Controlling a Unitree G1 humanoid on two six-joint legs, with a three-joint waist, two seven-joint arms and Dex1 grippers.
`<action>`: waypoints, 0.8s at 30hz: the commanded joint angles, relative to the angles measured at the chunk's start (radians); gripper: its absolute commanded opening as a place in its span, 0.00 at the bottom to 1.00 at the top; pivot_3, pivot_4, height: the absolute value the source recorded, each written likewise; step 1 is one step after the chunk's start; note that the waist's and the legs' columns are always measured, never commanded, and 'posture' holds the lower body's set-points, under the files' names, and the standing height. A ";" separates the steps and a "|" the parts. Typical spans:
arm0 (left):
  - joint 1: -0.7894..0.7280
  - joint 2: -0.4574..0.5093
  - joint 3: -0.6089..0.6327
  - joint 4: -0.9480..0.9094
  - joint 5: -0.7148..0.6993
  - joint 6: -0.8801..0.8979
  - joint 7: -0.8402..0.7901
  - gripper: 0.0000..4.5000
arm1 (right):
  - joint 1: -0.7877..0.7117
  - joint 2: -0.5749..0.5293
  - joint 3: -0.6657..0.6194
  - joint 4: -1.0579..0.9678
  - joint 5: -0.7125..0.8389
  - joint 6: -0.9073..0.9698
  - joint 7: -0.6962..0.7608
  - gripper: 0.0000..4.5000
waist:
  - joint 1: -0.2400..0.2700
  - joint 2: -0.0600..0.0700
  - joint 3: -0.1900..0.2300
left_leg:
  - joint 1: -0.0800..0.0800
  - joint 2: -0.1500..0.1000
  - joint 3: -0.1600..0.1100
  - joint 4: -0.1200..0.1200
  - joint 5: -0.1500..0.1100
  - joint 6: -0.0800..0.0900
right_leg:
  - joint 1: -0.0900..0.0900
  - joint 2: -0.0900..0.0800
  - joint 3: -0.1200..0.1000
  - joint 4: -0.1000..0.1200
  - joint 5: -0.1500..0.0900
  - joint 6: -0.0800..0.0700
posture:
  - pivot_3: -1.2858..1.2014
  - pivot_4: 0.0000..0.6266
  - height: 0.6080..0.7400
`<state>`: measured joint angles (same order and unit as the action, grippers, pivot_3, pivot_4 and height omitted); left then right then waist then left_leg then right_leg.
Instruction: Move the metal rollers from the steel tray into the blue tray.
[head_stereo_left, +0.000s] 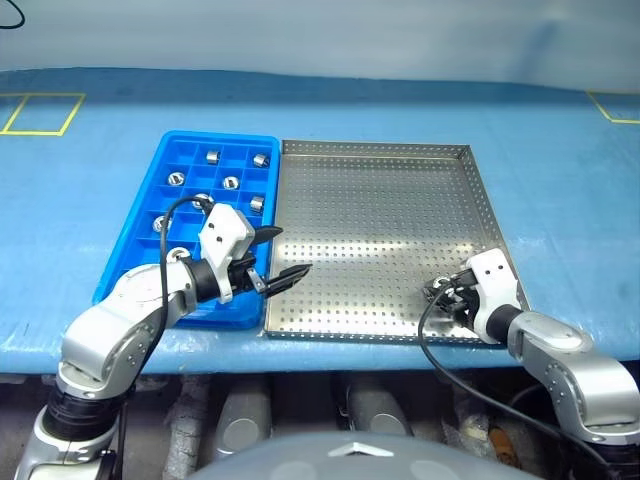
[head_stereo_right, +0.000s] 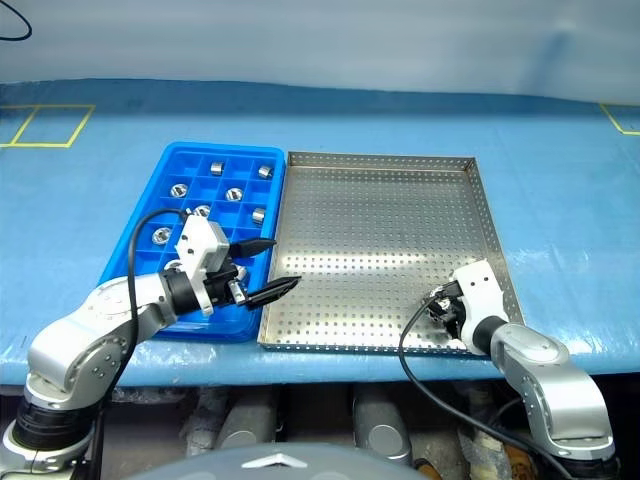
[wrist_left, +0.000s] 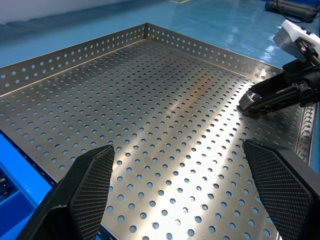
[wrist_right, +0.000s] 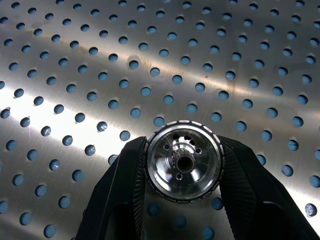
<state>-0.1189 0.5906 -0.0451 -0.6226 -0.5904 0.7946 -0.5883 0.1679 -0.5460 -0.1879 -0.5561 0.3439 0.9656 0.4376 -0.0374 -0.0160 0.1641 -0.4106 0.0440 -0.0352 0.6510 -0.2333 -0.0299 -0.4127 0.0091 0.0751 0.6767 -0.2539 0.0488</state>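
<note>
A lab-like test bench: blue-sheeted table (head_stereo_left: 560, 200) with yellow taped squares (head_stereo_left: 42, 113) marked on it.

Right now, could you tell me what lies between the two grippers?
Nothing but bare perforated floor of the steel tray, as the left eye view shows. The left gripper stands open at its left edge; the right gripper is shut on a roller.

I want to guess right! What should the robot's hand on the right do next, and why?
Probably lift. The right gripper is shut on a shiny silver metal roller low over the perforated steel tray, and it belongs in the bright blue plastic compartment tray.
</note>
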 joint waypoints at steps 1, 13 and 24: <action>0.004 -0.004 0.024 -0.010 0.000 -0.024 0.004 1.00 | -0.051 -0.001 0.025 -0.085 0.016 -0.042 0.006 0.38 | -0.002 0.000 0.000 | 0.000 0.000 0.000 0.000 0.000 0.000 | 0.000 0.000 0.000 0.000 0.000 0.000 | 0.52 0.24 1.00; 0.101 -0.008 0.159 -0.077 -0.029 -0.014 0.075 1.00 | -0.512 0.353 0.354 0.102 -0.088 -0.073 -0.197 0.38 | 0.011 -0.001 0.000 | 0.000 0.001 -0.001 -0.001 0.000 -0.001 | -0.001 0.000 -0.001 0.001 0.001 -0.001 | 0.56 0.24 1.00; 0.394 -0.022 0.463 -0.272 -0.136 -0.017 0.159 1.00 | -0.657 0.488 0.598 0.238 -0.116 -0.104 -0.112 0.38 | 0.082 -0.001 0.000 | -0.001 0.001 -0.005 -0.004 0.000 -0.001 | -0.002 0.000 -0.006 0.001 0.000 -0.009 | 0.64 0.24 1.00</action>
<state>0.2620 0.5770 0.3790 -0.8403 -0.6997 0.7968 -0.4434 -0.4647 -0.0716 0.3930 -0.2850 0.2216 0.8852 0.3098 0.0449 -0.0166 0.1640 -0.4113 0.0452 -0.0403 0.6470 -0.2329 -0.0310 -0.4141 0.0089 0.0688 0.6773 -0.2540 0.0395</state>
